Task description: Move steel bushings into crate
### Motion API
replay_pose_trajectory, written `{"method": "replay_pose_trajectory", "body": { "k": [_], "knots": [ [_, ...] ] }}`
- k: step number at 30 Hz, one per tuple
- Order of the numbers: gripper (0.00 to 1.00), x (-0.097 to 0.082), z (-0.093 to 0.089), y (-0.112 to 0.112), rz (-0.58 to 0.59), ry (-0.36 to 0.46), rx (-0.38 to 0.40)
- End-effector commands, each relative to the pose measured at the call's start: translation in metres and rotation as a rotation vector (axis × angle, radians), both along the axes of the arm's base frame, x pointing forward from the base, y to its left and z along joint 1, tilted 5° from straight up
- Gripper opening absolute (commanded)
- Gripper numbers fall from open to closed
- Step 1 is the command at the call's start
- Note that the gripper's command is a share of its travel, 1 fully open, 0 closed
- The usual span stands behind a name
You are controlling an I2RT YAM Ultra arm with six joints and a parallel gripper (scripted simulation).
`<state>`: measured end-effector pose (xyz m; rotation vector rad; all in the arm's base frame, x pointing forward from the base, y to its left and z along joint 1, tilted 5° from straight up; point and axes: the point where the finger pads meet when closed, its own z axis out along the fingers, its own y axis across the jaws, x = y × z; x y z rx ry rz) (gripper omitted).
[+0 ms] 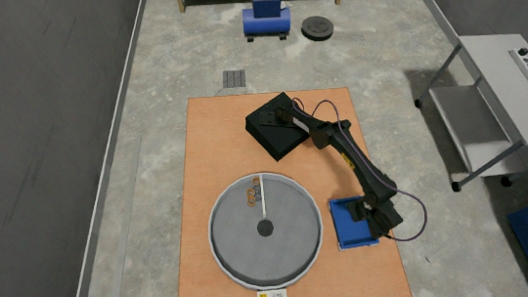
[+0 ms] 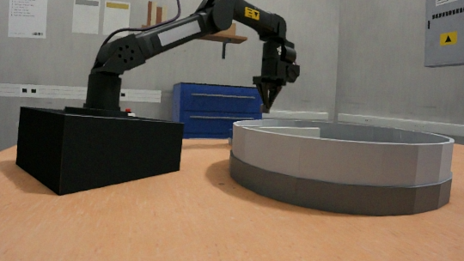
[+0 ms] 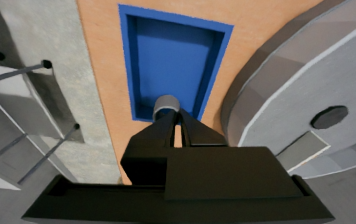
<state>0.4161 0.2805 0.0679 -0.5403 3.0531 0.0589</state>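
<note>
I have the arm [image 1: 364,169] [image 2: 180,35] reaching out from its black base block [image 1: 276,149] [image 2: 120,147], with the gripper [image 1: 358,211] [image 2: 265,107] [image 3: 178,112] pointing down above the blue crate [image 1: 349,233] [image 3: 175,55]. Its fingers are closed on a grey steel bushing [image 2: 265,110] [image 3: 166,103], pinched by its wall at the tips. From my wrist camera I see the ring just left of where the tips meet, in front of one short end of the crate, so it's up off the crate's floor. The crate sits on the orange tabletop [image 1: 210,148] [image 2: 150,224] [image 3: 100,65], near the round turntable [image 1: 264,260] [image 2: 344,164] [image 3: 310,80] but apart from it. On the turntable, I make out copper-coloured bushings [image 1: 250,201] and grey ones [image 1: 258,195] bunched on one side of the pale divider [image 1: 263,196] [image 2: 292,131] [image 3: 305,150], near the rim. They're too small for me to count surely. The divider runs from the dark hub [image 1: 265,228] [image 3: 329,117] towards the rim.
</note>
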Motion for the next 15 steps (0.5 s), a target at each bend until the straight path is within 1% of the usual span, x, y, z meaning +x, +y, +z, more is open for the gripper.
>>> {"method": "replay_pose_trajectory", "body": {
  "k": [1,6,9,14,15],
  "knots": [
    [0.00,0.006,0.006,0.002,-0.006,-0.049,0.018],
    [0.00,0.009,-0.023,0.005,-0.005,-0.049,0.018],
    [0.00,0.010,-0.035,0.006,-0.005,-0.049,0.018],
    [0.00,0.010,-0.038,0.006,-0.004,-0.050,0.018],
    [0.00,0.013,-0.034,0.008,-0.005,-0.061,0.025]
  ]
}}
